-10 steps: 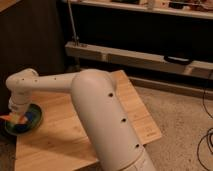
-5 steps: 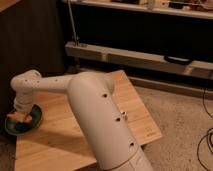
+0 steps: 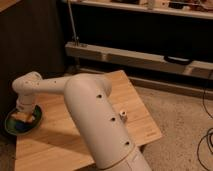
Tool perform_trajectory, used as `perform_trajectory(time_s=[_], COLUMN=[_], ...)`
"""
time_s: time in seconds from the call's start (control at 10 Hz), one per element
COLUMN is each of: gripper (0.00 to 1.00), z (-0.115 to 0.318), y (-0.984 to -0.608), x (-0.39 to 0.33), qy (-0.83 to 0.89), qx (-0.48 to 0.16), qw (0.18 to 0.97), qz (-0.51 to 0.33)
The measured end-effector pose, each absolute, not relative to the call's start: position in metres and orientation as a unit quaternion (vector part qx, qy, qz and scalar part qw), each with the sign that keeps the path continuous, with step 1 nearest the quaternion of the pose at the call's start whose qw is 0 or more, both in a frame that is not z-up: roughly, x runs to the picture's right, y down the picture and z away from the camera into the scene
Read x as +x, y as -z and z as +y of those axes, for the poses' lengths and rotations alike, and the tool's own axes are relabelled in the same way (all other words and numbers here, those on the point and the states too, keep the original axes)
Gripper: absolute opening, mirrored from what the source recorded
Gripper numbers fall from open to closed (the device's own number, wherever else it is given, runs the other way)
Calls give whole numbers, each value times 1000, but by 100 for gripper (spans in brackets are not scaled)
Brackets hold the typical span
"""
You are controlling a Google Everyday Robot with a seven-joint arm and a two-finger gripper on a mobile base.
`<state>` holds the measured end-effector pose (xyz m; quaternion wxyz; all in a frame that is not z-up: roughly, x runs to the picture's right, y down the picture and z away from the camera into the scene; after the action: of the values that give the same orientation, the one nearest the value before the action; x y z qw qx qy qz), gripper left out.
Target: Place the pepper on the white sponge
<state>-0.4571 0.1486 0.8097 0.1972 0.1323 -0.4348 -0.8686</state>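
Wooden table (image 3: 100, 107), light-grained: lies under the white robot arm (image 3: 95, 117), which sweeps from the near right up and over to the far left edge and screens much of the tabletop behind it. Round green dish (image 3: 11, 126), directly under the pincer; the gripper (image 3: 24, 114) hangs at the arm's left end over this dish, its state cannot be told, with a pale yellowish item just below it; pepper and white sponge not made out. Small white bottle (image 3: 122, 116), upright, well to the pincer's right, beside the arm's body.
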Motion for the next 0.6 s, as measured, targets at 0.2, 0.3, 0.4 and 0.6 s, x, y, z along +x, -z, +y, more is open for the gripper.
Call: perform_trajectory(time_s=[0.2, 0.3, 0.4, 0.6], gripper=[24, 34, 42, 66], z=[148, 147, 147, 147], y=[-810, -809, -810, -809], x=[-459, -460, -460, -461], qy=[870, 871, 872, 875], qx=[130, 128, 126, 120], qw=[200, 200, 199, 194], qz=[-432, -431, -429, -426])
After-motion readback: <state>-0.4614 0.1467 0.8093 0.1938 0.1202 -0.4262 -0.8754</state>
